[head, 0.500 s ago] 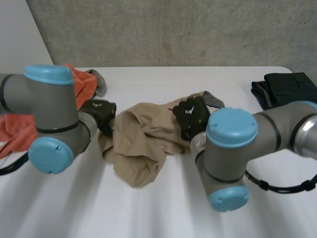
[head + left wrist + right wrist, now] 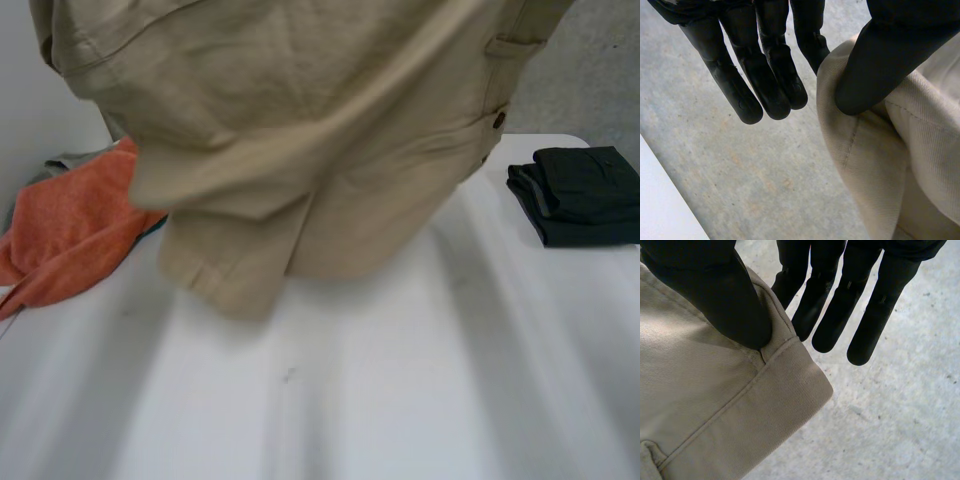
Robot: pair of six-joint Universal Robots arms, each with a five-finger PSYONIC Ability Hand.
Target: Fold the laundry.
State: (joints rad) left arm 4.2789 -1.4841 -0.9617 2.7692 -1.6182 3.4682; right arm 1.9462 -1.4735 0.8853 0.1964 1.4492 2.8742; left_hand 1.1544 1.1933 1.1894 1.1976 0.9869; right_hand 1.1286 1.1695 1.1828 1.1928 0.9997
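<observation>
A tan garment (image 2: 300,130) with a button on one side hangs in the air above the white table (image 2: 400,380), its lower hem just over the surface. In the left wrist view my left hand (image 2: 765,75) pinches a seamed edge of the tan garment (image 2: 880,165) between its thumb (image 2: 875,65) and a finger, while the other fingers stay straight. My right hand (image 2: 840,305) does the same at a stitched corner of the tan garment (image 2: 725,405), its thumb (image 2: 725,295) pressed onto the band.
An orange cloth (image 2: 70,230) lies at the table's left side, with a grey cloth (image 2: 60,160) behind it. A folded dark stack (image 2: 580,195) sits at the far right. A concrete wall rises behind the table.
The tan garment, which lay crumpled mid-table between both hands, has been lifted high and spread out. Both arms have risen out of the head view.
</observation>
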